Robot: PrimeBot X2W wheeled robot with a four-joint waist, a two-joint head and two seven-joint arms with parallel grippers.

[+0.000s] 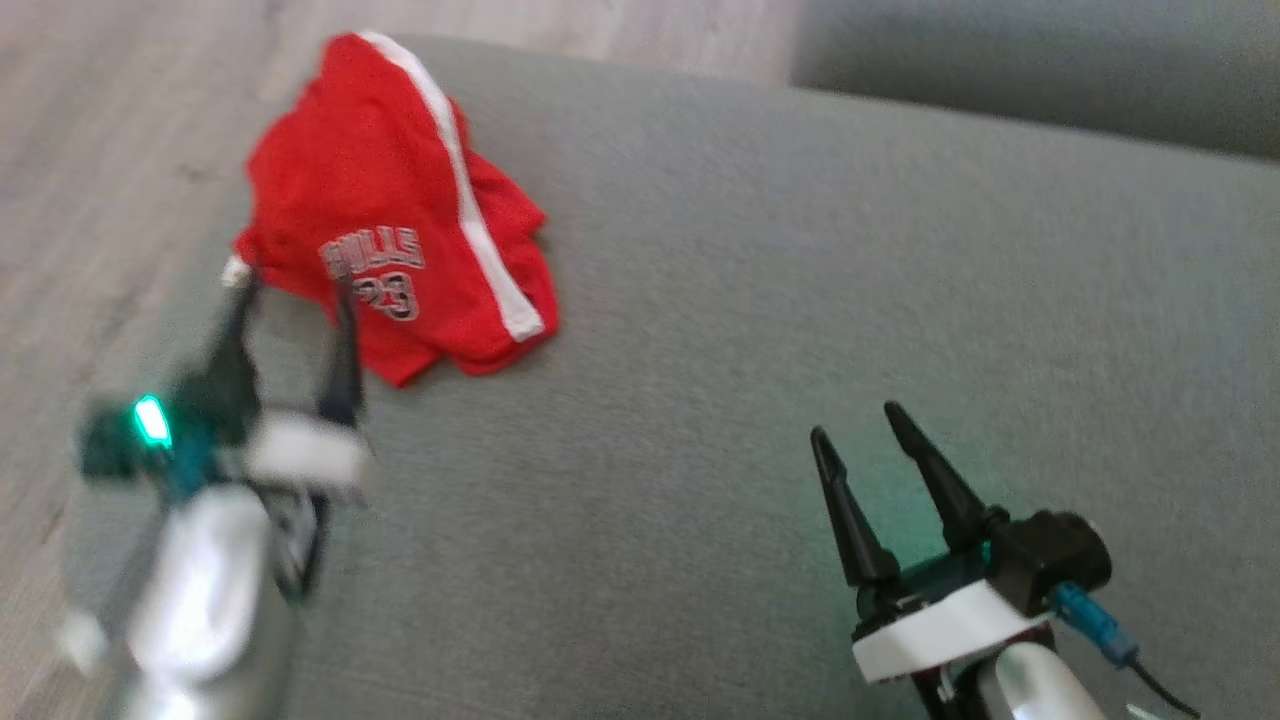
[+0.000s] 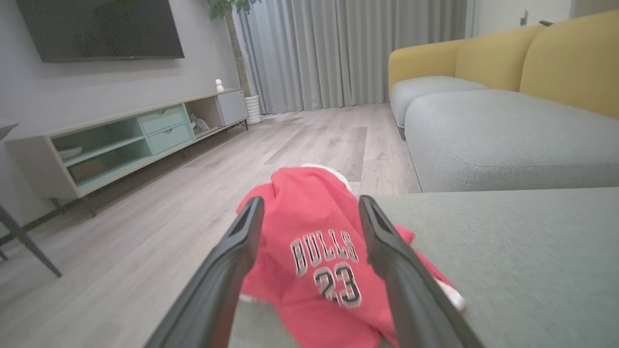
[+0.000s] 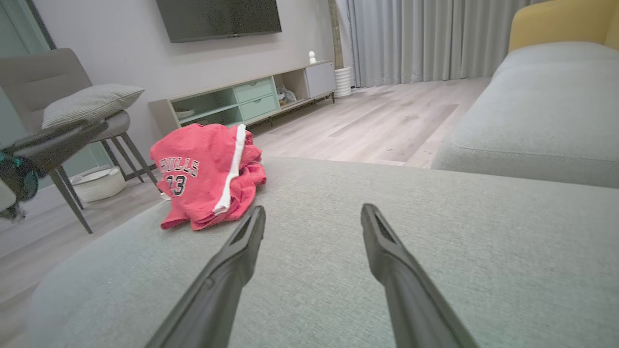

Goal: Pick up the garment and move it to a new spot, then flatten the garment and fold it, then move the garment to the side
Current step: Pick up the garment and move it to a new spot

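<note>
The garment (image 1: 400, 220) is a red pair of shorts with a white side stripe and "BULLS 23" lettering, lying crumpled near the far left edge of a grey sofa cushion (image 1: 800, 300). My left gripper (image 1: 295, 285) is open, its blurred fingertips at the garment's near edge. In the left wrist view the garment (image 2: 319, 241) lies between and beyond the spread fingers (image 2: 227, 270) of the left gripper (image 2: 312, 205). My right gripper (image 1: 855, 420) stands open over bare cushion at the lower right, well away from the garment (image 3: 203, 174). Its tips (image 3: 312, 212) hold nothing.
Pale wood floor (image 1: 100, 150) runs past the cushion's left edge. A yellow-backed sofa (image 2: 508, 96), a low TV cabinet (image 2: 121, 140) and a chair with a pillow (image 3: 72, 111) stand around the room. A white basket (image 3: 96, 183) sits under the chair.
</note>
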